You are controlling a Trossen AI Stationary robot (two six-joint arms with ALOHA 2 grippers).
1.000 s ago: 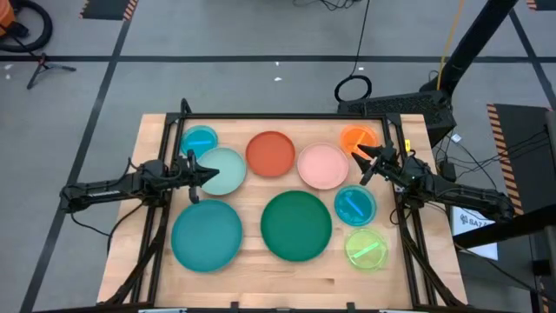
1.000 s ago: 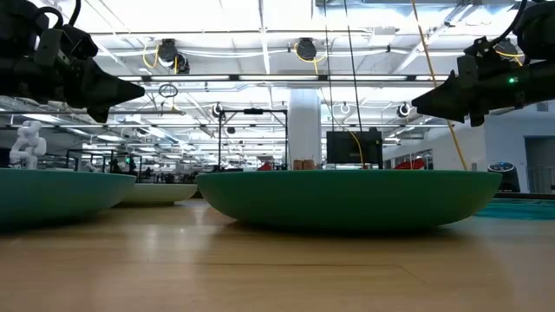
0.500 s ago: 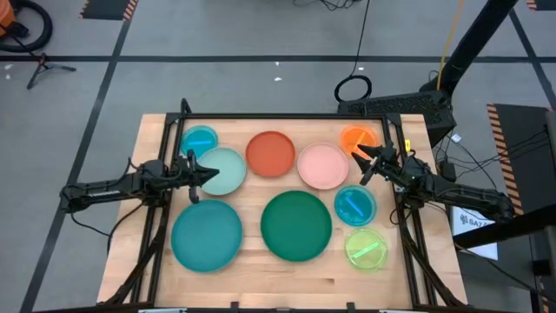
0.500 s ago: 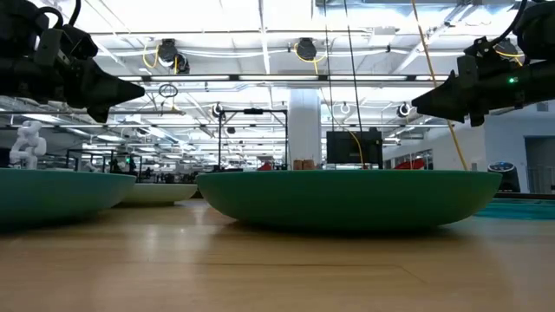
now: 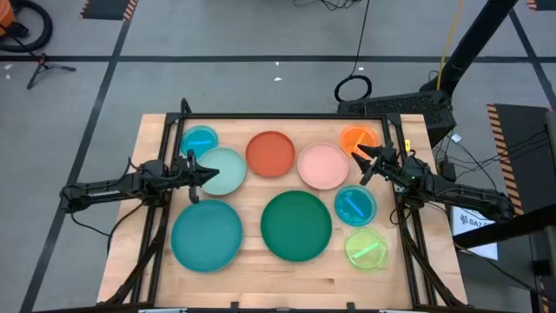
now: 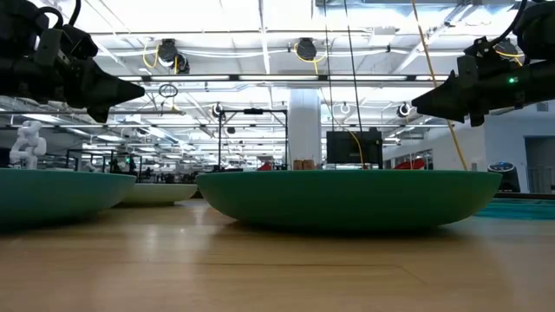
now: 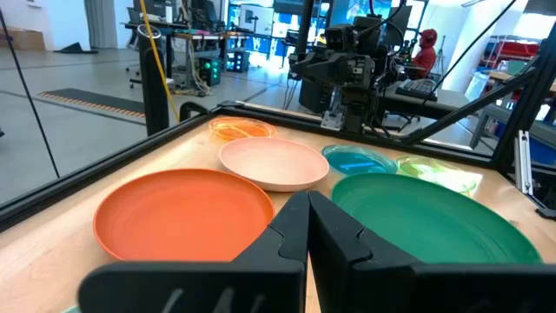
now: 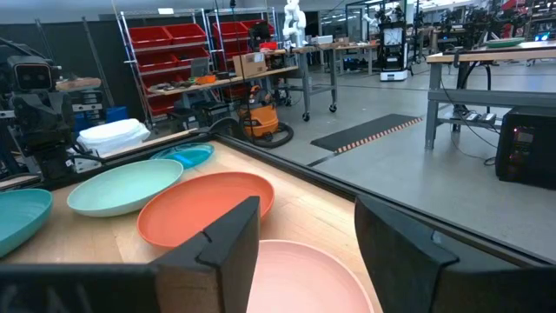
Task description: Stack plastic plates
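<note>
Nine round plastic plates spread singly across the wooden table [image 5: 156, 261], none stacked. Along the far row: small translucent blue plate [image 5: 200, 139], mint plate [image 5: 224, 170], red-orange plate [image 5: 270, 153], pink plate [image 5: 323, 166], small orange plate [image 5: 355, 136]. Nearer the front edge: large teal plate [image 5: 207, 235], large dark green plate [image 5: 296, 225], a second small blue plate [image 5: 354, 205] and a lime plate [image 5: 366, 248], these two on the right, one just behind the other.

Left gripper [image 5: 205, 173] hovering over the near rim of the mint plate, raised clear of it in the low view — fingers [image 7: 343, 235] pressed together, holding nothing. Right gripper [image 5: 365, 163] hanging between the pink plate and the small orange plate, also lifted off the table — fingers [image 8: 221, 239] spread apart, empty, the pink plate showing in the gap in the right wrist view.

Dark green plate filling the middle of the low view, teal plate to its left, mint plate behind.
</note>
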